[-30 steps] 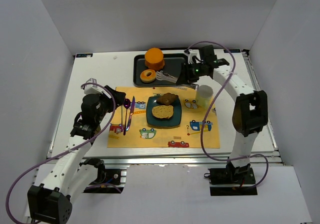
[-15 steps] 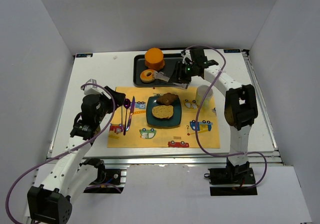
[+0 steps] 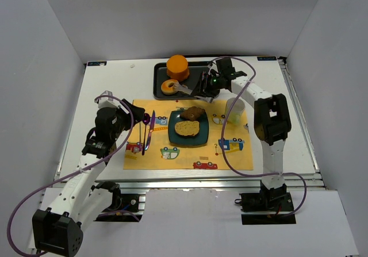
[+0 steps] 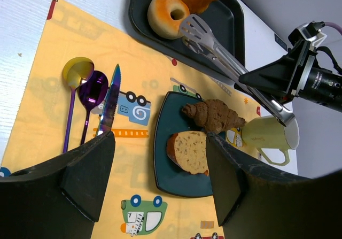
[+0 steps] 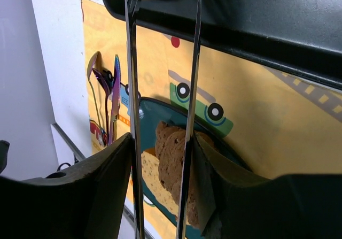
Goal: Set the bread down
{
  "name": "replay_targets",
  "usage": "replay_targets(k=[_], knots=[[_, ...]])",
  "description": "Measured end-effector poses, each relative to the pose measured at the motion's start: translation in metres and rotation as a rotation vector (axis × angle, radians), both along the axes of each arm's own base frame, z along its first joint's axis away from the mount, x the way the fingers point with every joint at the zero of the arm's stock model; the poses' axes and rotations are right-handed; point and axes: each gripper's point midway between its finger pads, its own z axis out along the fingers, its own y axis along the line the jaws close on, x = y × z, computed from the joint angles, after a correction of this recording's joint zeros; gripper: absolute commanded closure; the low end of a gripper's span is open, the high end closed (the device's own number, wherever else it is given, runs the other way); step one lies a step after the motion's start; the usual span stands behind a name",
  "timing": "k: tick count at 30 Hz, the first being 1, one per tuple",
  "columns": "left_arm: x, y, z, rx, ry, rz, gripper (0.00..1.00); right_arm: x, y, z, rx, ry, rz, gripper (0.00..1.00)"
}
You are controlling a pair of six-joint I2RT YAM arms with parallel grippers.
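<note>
Bread (image 3: 187, 129) lies on the teal plate (image 3: 173, 118), just beside the croissant (image 3: 194, 114).
Right end effector (image 3: 210, 84) is clamped on the tongs (image 3: 187, 88) (above the dark tray (image 3: 195, 72)); left end effector (image 4: 160, 143) is spread apart.

A lab test booth, not a kitchen
White panels (image 3: 49, 67) wall in my table (image 3: 109, 87); an aluminium rail (image 3: 190, 181) edges its near side.

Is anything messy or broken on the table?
Nothing stands out. The bread lies flat on the plate beside the croissant, and the right claw holds the tongs, tips over the tray.
</note>
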Motion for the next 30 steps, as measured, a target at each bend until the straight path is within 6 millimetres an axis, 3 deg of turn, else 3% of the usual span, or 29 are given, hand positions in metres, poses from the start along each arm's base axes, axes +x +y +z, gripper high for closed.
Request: replay_targets(k=[7, 13, 18, 25, 30], knots=[[0.0, 0.0, 0.0, 0.001, 0.003, 0.0, 0.22, 0.005, 0.007, 0.001, 0.038, 0.016, -0.006, 0.53], [0.002, 0.0, 0.002, 0.002, 0.005, 0.001, 0.22, 0.007, 0.012, 0.006, 0.084, 0.034, -0.017, 0.84], [0.003, 0.0, 0.004, 0.002, 0.001, 0.002, 0.22, 0.006, 0.009, 0.001, 0.128, 0.058, -0.021, 0.99], [0.003, 0.0, 0.004, 0.001, -0.001, 0.002, 0.22, -0.005, -0.013, 0.005, 0.189, 0.088, -0.018, 1.0], [0.004, -0.001, 0.007, -0.001, -0.012, 0.002, 0.22, -0.034, -0.026, 0.049, 0.245, -0.003, 0.042, 1.0]])
